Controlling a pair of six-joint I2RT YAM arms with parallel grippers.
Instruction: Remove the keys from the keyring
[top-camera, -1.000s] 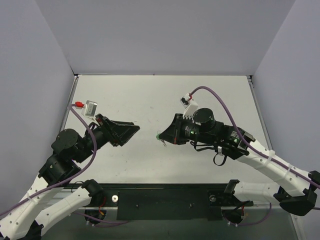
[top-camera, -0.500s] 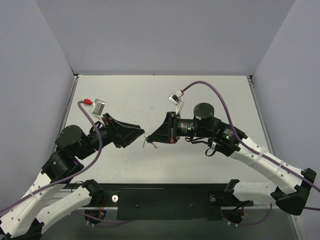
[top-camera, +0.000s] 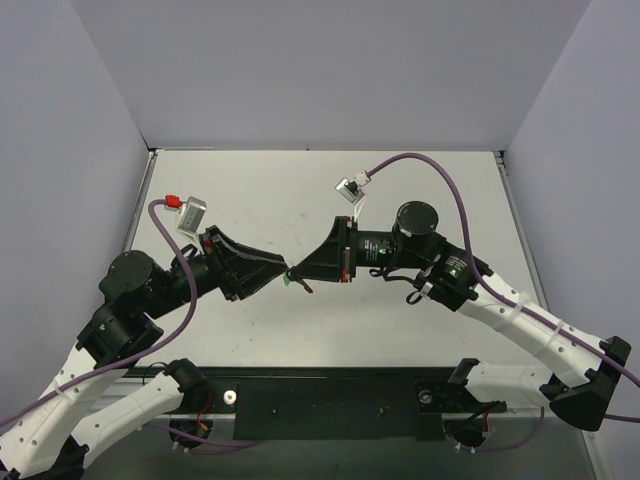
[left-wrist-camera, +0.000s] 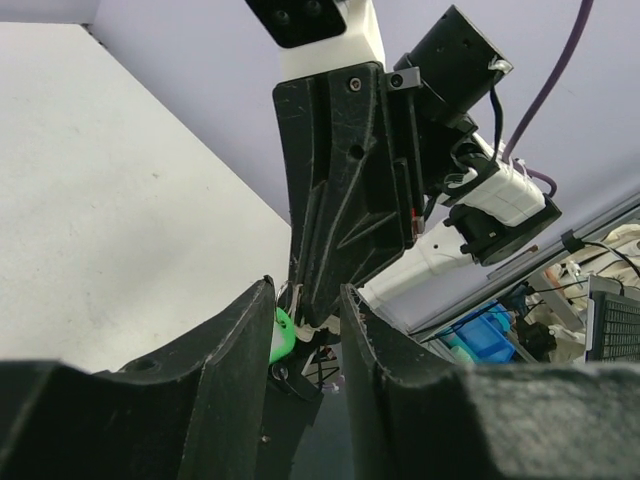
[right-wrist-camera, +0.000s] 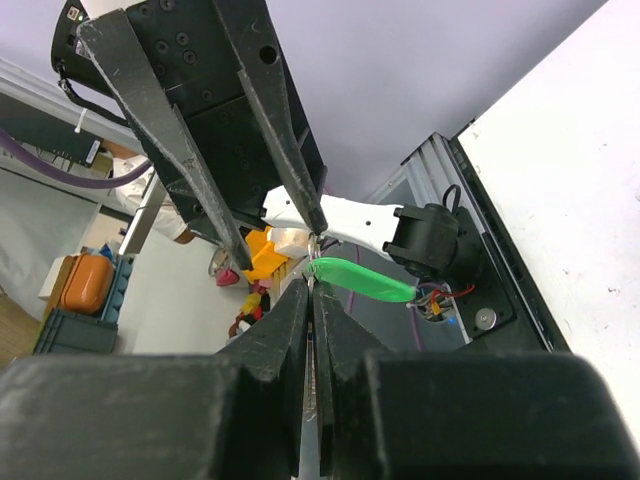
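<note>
Right fingers (left-wrist-camera: 340, 200) sit just beyond the left fingertips (left-wrist-camera: 235, 345), crowding the keyring (left-wrist-camera: 281, 335).

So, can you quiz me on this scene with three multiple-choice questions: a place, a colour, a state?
1. Where is the bright green oval plastic tag? A lying flat; B held up in the air; C out of sight.
2. What colour are the arms' looping cables? A purple; B yellow; C orange.
3. How do the fingers of the right gripper stand? A wide apart; B shut together; C bent backwards.
Answers: 1 B, the wrist views show it aloft. 2 A, purple loops in the top view. 3 B, no gap shows, and they pinch the tag's end.
</note>
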